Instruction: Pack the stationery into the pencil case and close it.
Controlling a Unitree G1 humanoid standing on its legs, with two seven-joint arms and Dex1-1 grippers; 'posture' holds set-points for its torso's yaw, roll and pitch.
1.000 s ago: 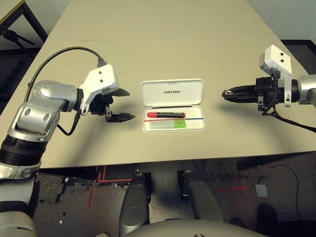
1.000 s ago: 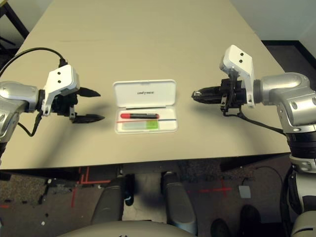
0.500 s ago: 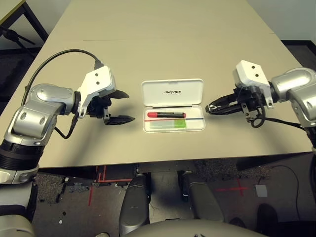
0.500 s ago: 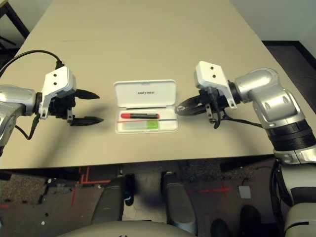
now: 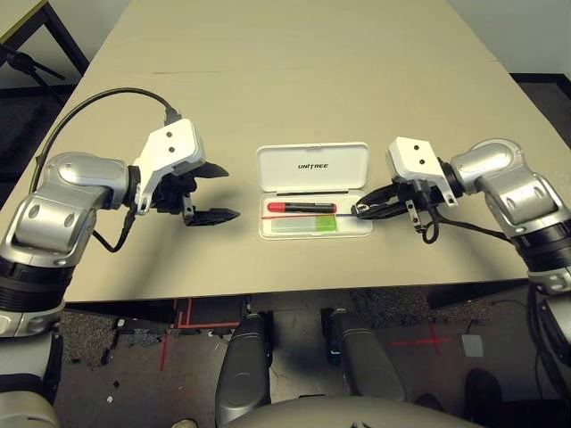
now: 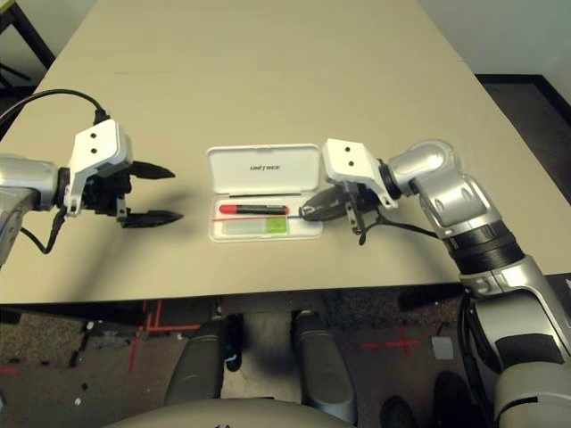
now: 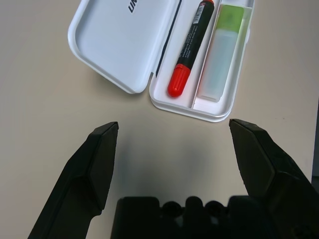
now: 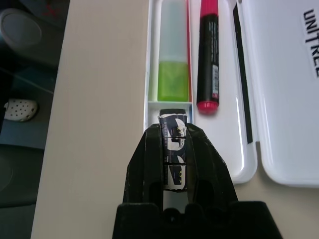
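Surface: beige tabletop [image 5: 294, 80] carrying open white hard-plastic case [image 5: 314, 189].
Right tool [image 5: 363, 210]: having descended to case, gripping small dark-blue-and-white piece [image 8: 172, 154].
Left tool [image 5: 217, 191]: spread open, waiting.

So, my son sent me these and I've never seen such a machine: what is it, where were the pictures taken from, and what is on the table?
It is a humanoid robot with two silver arms at a beige table. Two pictures look down from its head; two come from cameras on its wrists. On the table lies an open white pencil case whose tray holds a red marker and a light-green bar. The left gripper is open, beside the case, holding nothing. The right gripper is shut on a small dark-blue-and-white piece, held at the tray's end compartment.
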